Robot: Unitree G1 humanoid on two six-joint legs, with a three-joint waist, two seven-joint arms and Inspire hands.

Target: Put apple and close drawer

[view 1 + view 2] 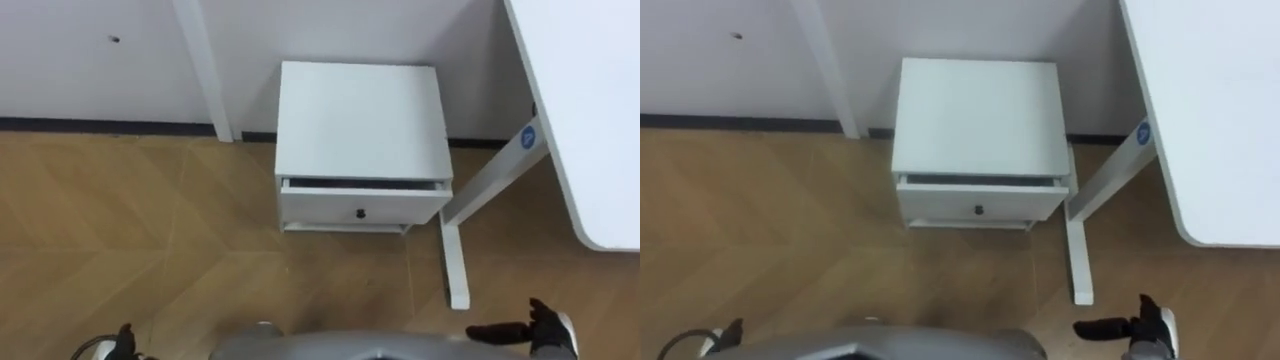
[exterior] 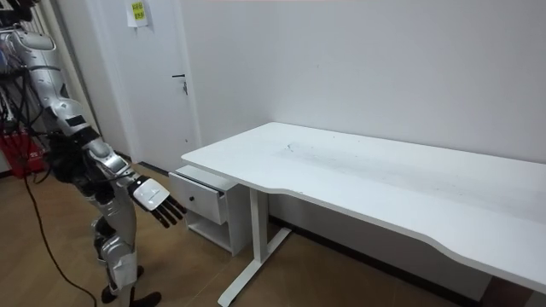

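Drawer (image 1: 362, 205) sits slightly open, well beyond my right hand (image 1: 528, 328), spread and empty; shutting it now could leave the apple out.

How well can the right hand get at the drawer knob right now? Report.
Likely not from here. Nothing stands between the right hand and the knob of the slightly open drawer, but the hand hangs well short of it; the robot would have to step closer.
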